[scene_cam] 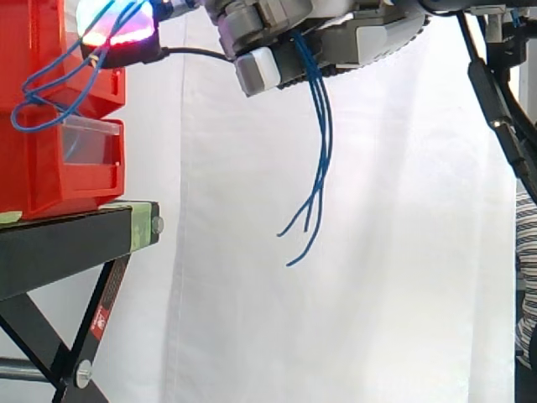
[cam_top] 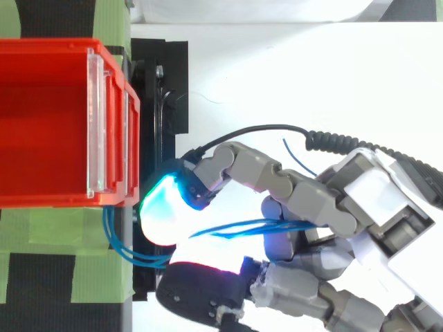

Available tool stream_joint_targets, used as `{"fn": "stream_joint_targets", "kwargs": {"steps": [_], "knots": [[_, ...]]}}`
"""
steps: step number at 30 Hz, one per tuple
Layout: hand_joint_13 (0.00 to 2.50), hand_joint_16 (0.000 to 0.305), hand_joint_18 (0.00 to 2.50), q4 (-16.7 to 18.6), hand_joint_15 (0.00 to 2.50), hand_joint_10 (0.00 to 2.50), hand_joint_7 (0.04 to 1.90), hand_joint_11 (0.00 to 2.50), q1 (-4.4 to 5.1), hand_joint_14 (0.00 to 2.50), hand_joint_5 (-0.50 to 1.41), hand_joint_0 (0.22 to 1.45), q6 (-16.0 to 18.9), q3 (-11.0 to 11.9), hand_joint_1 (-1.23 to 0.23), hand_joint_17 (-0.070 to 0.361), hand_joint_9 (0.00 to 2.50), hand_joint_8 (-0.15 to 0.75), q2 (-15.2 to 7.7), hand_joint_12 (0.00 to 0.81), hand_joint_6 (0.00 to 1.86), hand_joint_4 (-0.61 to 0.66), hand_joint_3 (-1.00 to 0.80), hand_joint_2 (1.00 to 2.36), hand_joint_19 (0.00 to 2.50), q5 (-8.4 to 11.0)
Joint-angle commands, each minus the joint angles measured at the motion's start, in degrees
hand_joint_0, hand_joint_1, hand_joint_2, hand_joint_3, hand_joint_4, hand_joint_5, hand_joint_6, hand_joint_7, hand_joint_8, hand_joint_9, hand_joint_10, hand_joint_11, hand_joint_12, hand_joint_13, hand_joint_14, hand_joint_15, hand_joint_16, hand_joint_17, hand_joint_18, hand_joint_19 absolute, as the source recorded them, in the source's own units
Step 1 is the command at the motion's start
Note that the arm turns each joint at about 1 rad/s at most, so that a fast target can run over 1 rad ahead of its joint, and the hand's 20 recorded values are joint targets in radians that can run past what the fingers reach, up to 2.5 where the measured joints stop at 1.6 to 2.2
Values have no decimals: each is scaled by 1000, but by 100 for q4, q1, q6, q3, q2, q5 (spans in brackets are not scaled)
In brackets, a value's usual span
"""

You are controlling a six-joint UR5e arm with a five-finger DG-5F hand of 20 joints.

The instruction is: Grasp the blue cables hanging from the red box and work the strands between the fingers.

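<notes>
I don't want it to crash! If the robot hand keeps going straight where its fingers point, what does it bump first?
Most likely the front of the red bin. The hand has a glowing fingertip almost against it, beside the blue cables, though depth is unclear.

Free room: open air before the curtain (scene_cam: 394, 285), outward of the stand's (scene_cam: 75, 239) front edge and below the hand (scene_cam: 277, 42); also above the bins (scene_cam: 50, 168). Obstacles: the bins, stacked at the stand's front edge; the hand, its pads (cam_top: 163, 214) just beside the bins' front; the cables (scene_cam: 321, 143), looped from bin front to fingers and hanging through the open air; a person's sleeve (scene_cam: 527, 277) at the far right.
</notes>
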Motion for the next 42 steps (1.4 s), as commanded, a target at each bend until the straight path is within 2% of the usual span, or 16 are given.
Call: {"fn": "stream_joint_targets", "kwargs": {"steps": [1, 10, 13, 17, 20, 21, 22, 26, 29, 31, 33, 35, 38, 40, 42], "knots": [[1081, 46, 1462, -65, 1644, 2500, 1281, 2500, 0, 2500, 231, 845, 6, 1, -585, 104, 987, 384, -6, 419, 14, 239, -565, 1016, 1184, -29], [1081, 46, 1462, -549, 1644, 2500, 1365, 2500, 0, 2500, 242, 841, 6, 1, -581, 104, 987, 384, 3, 419, 9, 241, -618, 1015, 1184, -55], [1081, 46, 1462, -575, 1644, 2500, 1365, 2500, 0, 2500, 240, 827, 15, -8, -573, 104, 987, 384, 3, 419, 9, 244, -677, 1014, 1184, -55], [1081, 46, 1462, -619, 1644, 2500, 1365, 2500, -9, 2500, 239, 829, 15, -8, -572, 104, 987, 384, 3, 419, 8, 245, -665, 1015, 1184, -64], [1081, 46, 1462, -637, 1644, 2500, 1399, 2500, -9, 2500, 242, 874, 15, 1, -589, 104, 987, 384, 3, 419, 6, 240, -551, 1017, 1184, -64], [1081, 46, 1462, -628, 1644, 2500, 1429, 2500, -9, 2500, 251, 913, 15, 1, -597, 104, 987, 384, 3, 419, 3, 234, -461, 1019, 1184, -64], [1081, 46, 1462, -619, 1644, 2500, 1450, 2500, -9, 2500, 249, 955, 15, 1, -608, 104, 987, 384, 3, 419, 33, 231, -331, 1021, 1184, -64], [1081, 46, 1462, -619, 1644, 2500, 1373, 2500, -9, 2500, 215, 1058, 15, 1, -603, 104, 987, 384, 3, 419, 184, 233, -158, 1020, 1184, -55], [1081, 46, 1462, -601, 1644, 2500, 1369, 2500, -9, 2500, 212, 1067, 15, 1, -595, 104, 987, 384, 3, 419, 177, 238, -277, 1021, 1184, -55], [1081, 46, 1462, -575, 1644, 2500, 1401, 2500, -9, 2500, 214, 939, 6, 1, -563, 104, 987, 384, 3, 419, 72, 239, -589, 1018, 1184, -29], [1081, 46, 1462, -575, 1644, 2500, 1425, 2500, -9, 2500, 216, 893, 6, 1, -547, 104, 987, 384, -6, 419, 18, 243, -680, 1014, 1184, -20], [1081, 46, 1462, -566, 1644, 2500, 1426, 2500, -9, 2500, 217, 909, 6, 1, -547, 104, 987, 384, 3, 419, 13, 232, -613, 1017, 1184, -20], [1081, 46, 1462, -566, 1644, 2500, 1400, 2500, -9, 2500, 218, 1068, 6, 1, -586, 104, 987, 384, -6, 419, 54, 226, -216, 1020, 1184, -20], [1081, 46, 1462, -558, 1644, 2500, 1393, 2500, -9, 2500, 230, 1122, -3, 1, -593, 104, 987, 384, 3, 419, 43, 227, -103, 1020, 1184, -20], [1081, 46, 1462, -531, 1644, 2500, 1391, 2500, -9, 2500, 242, 1146, -3, 1, -595, 104, 987, 384, 3, 419, 33, 229, -87, 1019, 1184, -20]]}}
